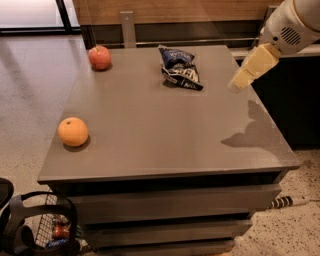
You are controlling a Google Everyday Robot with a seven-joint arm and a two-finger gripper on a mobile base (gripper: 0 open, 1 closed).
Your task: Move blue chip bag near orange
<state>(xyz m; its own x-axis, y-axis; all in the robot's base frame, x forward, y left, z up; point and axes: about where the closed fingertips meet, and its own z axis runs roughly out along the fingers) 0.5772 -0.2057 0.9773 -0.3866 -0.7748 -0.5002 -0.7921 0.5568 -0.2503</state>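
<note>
I am standing over a grey square table [165,145] with stacked drawer-like tiers beneath its top, set on a pale speckled floor [30,95]. Behind it runs a dark counter front with wood panelling [175,9] above, and a short metal post [127,27] rises just past the table's far edge.

The blue chip bag [180,69] lies crumpled on the far part of the tabletop, a little right of the middle, its white and black print facing up. The orange [73,131] sits close to the left edge, nearer the front, well apart from the bag. A reddish apple [99,57] with a stem stands at the far left corner, also well apart from the bag and from the orange.

The robot's white arm [292,24] reaches in from the upper right. Its gripper [240,83], cream-coloured, points down and to the left and hangs in the air over the table's right side, to the right of the bag and not touching it or anything else. The claw is spread wide; it holds nothing that I can see. The arm throws a dark shadow [255,132] on the right part of the tabletop.

On the floor at the lower left is a wire basket [47,227] with dark straps beside it, and a striped cable [287,201] lies on the floor at the lower right.
</note>
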